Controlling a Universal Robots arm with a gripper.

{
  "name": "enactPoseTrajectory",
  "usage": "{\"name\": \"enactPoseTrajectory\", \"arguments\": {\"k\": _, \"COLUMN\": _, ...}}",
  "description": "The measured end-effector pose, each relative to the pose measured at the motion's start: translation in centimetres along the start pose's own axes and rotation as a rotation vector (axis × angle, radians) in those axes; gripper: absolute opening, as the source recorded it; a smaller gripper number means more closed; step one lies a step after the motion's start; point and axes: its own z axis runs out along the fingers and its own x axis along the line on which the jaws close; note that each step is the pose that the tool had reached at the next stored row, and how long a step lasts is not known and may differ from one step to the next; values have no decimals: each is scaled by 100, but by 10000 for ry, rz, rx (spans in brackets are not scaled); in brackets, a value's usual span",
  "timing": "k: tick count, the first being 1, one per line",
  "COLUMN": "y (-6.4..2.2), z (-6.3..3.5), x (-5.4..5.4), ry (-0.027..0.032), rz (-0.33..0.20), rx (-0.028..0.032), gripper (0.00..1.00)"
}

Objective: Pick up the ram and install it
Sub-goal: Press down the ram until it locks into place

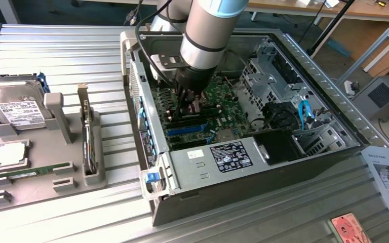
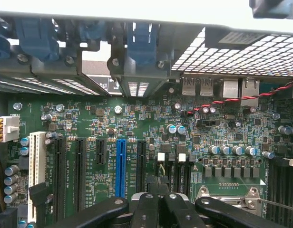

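Arm (image 1: 204,30) angled steeply downward, fingers (image 2: 147,209) pressed together.

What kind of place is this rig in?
Probably a lab or workshop bench for PC assembly trials: an open computer case on a metal slatted table, beside a grey parts fixture holding a hard drive.

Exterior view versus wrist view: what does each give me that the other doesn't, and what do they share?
Exterior alone: the grey holder tray outside the case, with a ram stick lying in it, a hard drive and a silver processor chip.
Wrist alone: the white slot and the red-and-black twisted wire.
Both: the shut gripper low over the motherboard and its blue slot.
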Motion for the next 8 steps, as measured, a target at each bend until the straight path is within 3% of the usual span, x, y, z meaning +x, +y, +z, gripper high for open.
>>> {"name": "enactPoseTrajectory", "arguments": {"k": 8, "y": 0, "z": 11, "x": 1, "ry": 1, "rz": -1, "rx": 1, "gripper": 11}}
